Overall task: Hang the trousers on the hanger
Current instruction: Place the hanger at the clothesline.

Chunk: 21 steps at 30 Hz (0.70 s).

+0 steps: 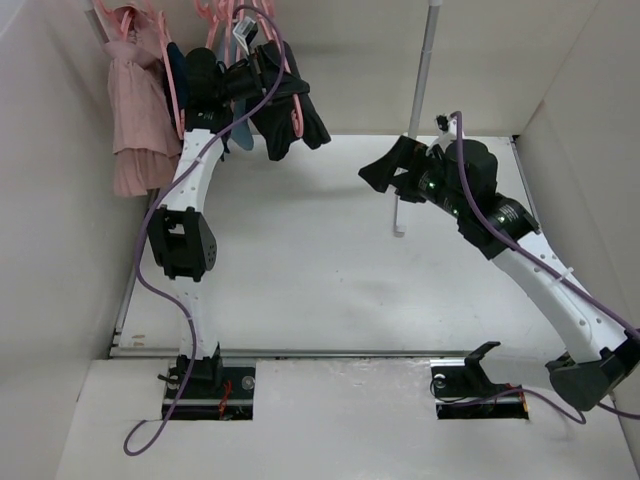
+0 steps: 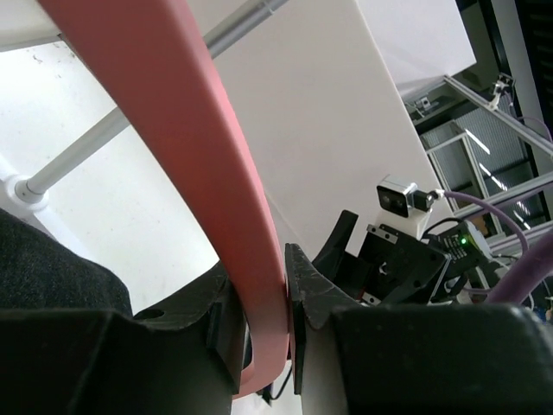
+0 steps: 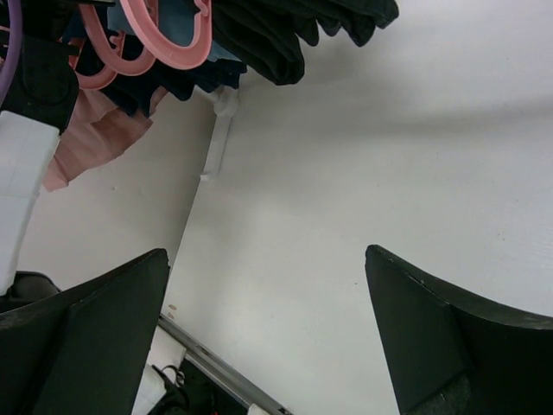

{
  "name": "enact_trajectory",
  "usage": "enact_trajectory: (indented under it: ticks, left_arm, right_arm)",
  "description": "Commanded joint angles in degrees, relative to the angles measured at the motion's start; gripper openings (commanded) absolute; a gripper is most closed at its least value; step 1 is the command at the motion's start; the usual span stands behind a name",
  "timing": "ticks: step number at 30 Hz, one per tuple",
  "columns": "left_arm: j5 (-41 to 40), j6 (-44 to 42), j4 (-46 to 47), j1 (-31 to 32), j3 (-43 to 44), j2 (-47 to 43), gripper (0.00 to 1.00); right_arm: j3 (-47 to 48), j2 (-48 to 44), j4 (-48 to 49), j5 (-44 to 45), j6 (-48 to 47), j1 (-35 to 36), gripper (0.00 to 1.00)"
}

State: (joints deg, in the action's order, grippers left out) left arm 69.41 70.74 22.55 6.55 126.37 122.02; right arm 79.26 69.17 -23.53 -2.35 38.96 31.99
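The black trousers (image 1: 288, 122) hang draped over the pink hanger (image 1: 297, 112) at the back left, up by the rail. My left gripper (image 1: 258, 75) is raised there and is shut on the hanger's pink bar (image 2: 233, 216). In the left wrist view the left gripper (image 2: 285, 303) has its jaws pinching that bar, with dark fabric (image 2: 52, 268) at the lower left. My right gripper (image 1: 385, 170) is open and empty over the middle of the table. In the right wrist view the right gripper (image 3: 268, 252) shows wide-spread jaws, with the trousers (image 3: 294, 35) hanging far above.
A pink dress (image 1: 135, 110), a navy garment (image 1: 180, 70) and a light-blue garment (image 1: 243, 132) hang on like pink hangers (image 3: 164, 39) at the back left. A white upright post (image 1: 425, 60) stands at the back centre. White walls close the left and right sides.
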Motion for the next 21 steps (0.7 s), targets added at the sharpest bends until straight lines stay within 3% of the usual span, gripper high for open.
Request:
enact_trajectory:
  ticks: [1,3,6,7,8,9,21]
  left_arm:
    - [2.48,-2.62,9.18,-0.13,-1.38,-1.87,0.00]
    - [3.54,-2.62,9.18,-0.13,-2.52,-1.87,0.08]
    - [5.12,-3.24,9.18,-0.13,-4.71,-3.44,0.35]
    - [5.73,-3.85,9.18,-0.13,-5.42,-3.97,0.77]
    - [5.74,-3.86,9.18,-0.13,-5.95,-5.02,0.94]
    - [6.52,-4.46,9.18,-0.13,-6.48,-5.64,1.00]
    - [7.15,-7.11,9.18,-0.66,-23.70,-20.93,1.00]
  right_arm:
    - [3.27,0.27,0.59,0.86,-1.25,0.71,1.00]
    - [3.27,0.79,0.59,0.86,-1.25,0.71,1.00]
    - [3.27,0.79,0.59,0.86,-1.78,0.71,1.00]
    - [3.27,0.79,0.59,0.86,-1.78,0.71,1.00]
    - [3.27,0.79,0.59,0.86,-2.30,0.71,1.00]
    - [3.27,0.79,0.59,0.86,-2.31,1.23,1.00]
    - [0.99,-1.93,0.06,0.86,-2.84,1.76,1.00]
